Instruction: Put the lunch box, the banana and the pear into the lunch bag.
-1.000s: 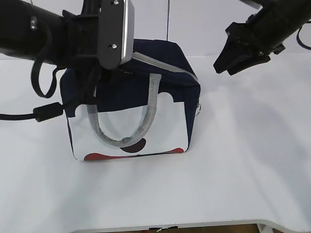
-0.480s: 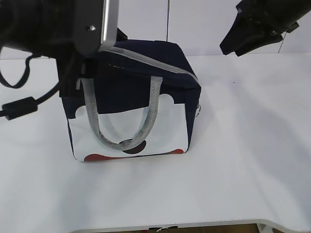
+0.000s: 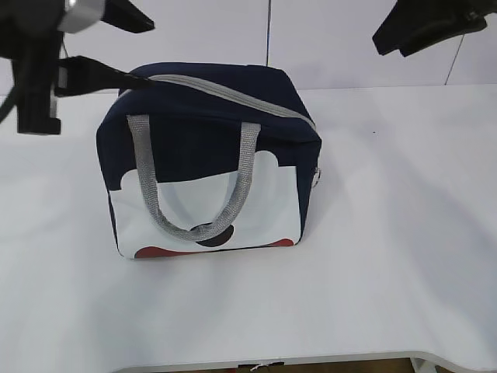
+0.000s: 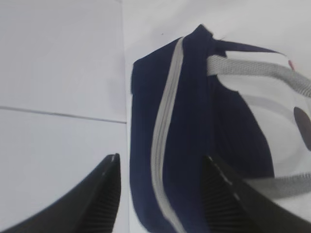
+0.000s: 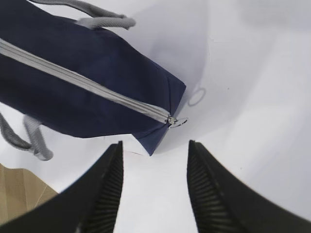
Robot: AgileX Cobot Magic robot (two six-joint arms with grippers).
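Note:
The navy lunch bag [image 3: 210,140] stands on the white table with its grey zipper [image 3: 233,97] closed along the top. A grey handle [image 3: 194,225] hangs down its white front panel. My left gripper [image 3: 144,53] hovers open above the bag's left end; in the left wrist view its jaws [image 4: 161,158] frame the bag [image 4: 194,121] and hold nothing. High at the right my right gripper [image 3: 388,39] is open and empty [image 5: 154,144], above the bag's corner [image 5: 73,97] and the metal ring pull [image 5: 179,122]. The lunch box, banana and pear are out of view.
The table's front edge [image 3: 272,361] runs along the bottom of the exterior view. A white wall [image 3: 342,39] rises behind the bag. A strip of brown floor [image 5: 14,189] shows past the table edge in the right wrist view.
My left arm has lifted up and to the left, uncovering the bag's top and handle. My right gripper has risen toward the upper right. The bag has not moved.

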